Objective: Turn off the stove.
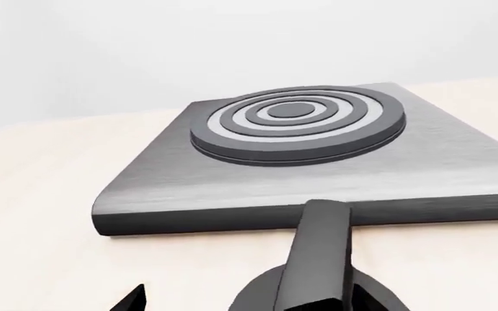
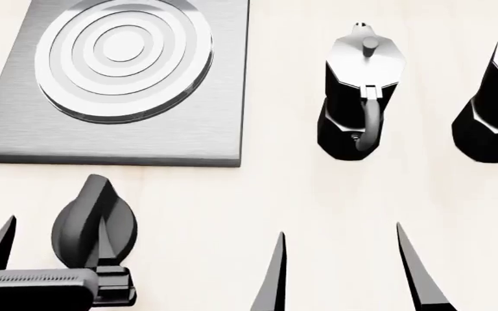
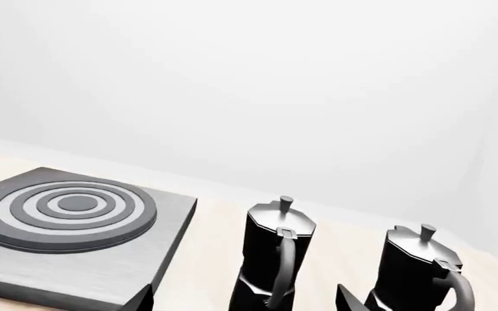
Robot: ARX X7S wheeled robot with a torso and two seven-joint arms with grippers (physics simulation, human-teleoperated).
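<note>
The stove [image 2: 145, 139] is a brushed-grey square slab at the far left of the head view, with a round ringed burner [image 2: 124, 58]. It also shows in the left wrist view [image 1: 231, 194] and the right wrist view [image 3: 76, 272]. The black ridged knob [image 2: 80, 227] lies on the counter just in front of the slab. My left gripper [image 2: 54, 246] is open at the knob. One finger is well clear on one side and the other finger lies against the knob's ridge [image 1: 323, 253]. My right gripper [image 2: 344, 272] is open and empty over bare counter to the right.
Two black-and-silver moka pots [image 2: 362, 97] [image 2: 495, 97] stand right of the stove, beyond my right gripper. They also show in the right wrist view [image 3: 275, 259] [image 3: 417, 272]. The pale counter [image 2: 231, 207] runs under everything, with a white wall behind.
</note>
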